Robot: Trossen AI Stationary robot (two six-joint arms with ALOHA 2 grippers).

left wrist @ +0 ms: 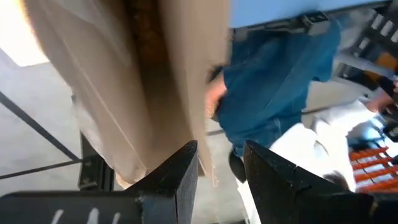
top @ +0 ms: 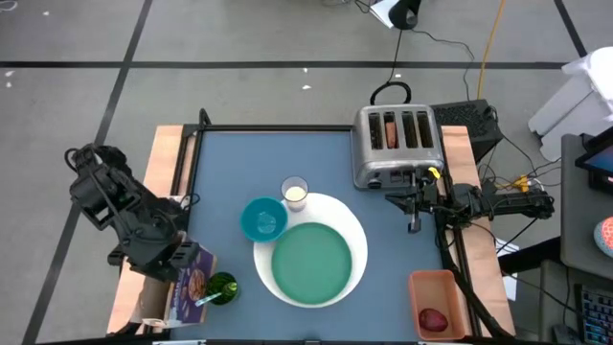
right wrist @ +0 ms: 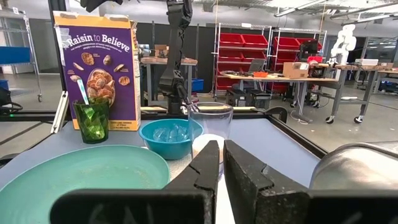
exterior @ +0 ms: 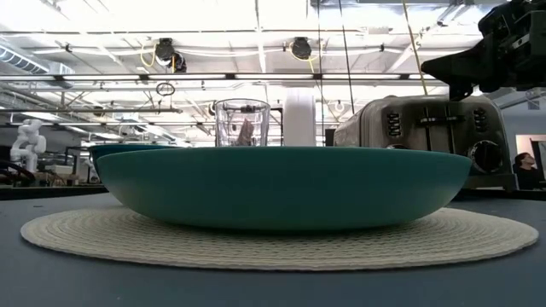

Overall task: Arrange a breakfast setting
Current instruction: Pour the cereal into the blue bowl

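The right hand (top: 414, 226), fingers together and empty, hovers just in front of the toaster (top: 396, 146), whose slot holds the bagel (top: 391, 133) directly behind it.

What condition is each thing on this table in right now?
Teal plate: empty, on the white placemat.
Small teal bowl: upright.
Glass of milk: upright, part full.
Cereal box: upright.
Green cup: upright, something stands in it.
Toaster: something in one slot.
Apple: in the orange bin.
Right gripper: shut.
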